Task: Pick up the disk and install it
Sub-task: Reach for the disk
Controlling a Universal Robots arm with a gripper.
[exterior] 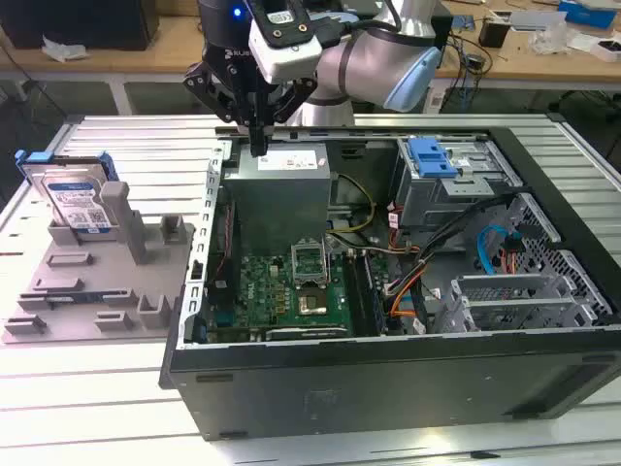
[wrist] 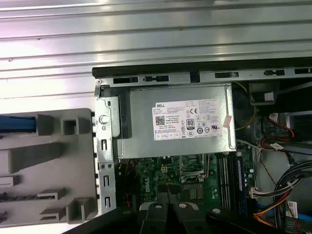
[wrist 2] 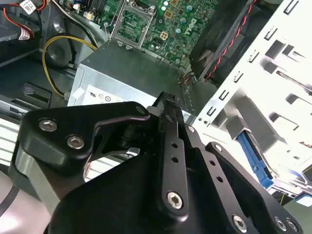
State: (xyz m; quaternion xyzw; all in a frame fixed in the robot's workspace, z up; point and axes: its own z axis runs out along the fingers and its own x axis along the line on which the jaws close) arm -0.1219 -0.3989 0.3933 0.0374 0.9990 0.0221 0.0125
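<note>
The jaws were together and empty, hanging above a back corner of the computer case, over its power supply. The disk stood leaning in the grey tray on the worktop, well apart from the jaws, beside the case at the exterior view's left. It looked stiff, dense for its size and smooth-faced, so it would likely slip in a light pinch and suffer from a knock. The blue rails along its long edges, free of the tray near the top, seemed the safest hold. The exterior view gave its label face and lean. The first wrist view, looking down, gave its blue edge as a thin strip beside the case wall. The second wrist view gave the jaws' black linkage close above the power supply.
</note>
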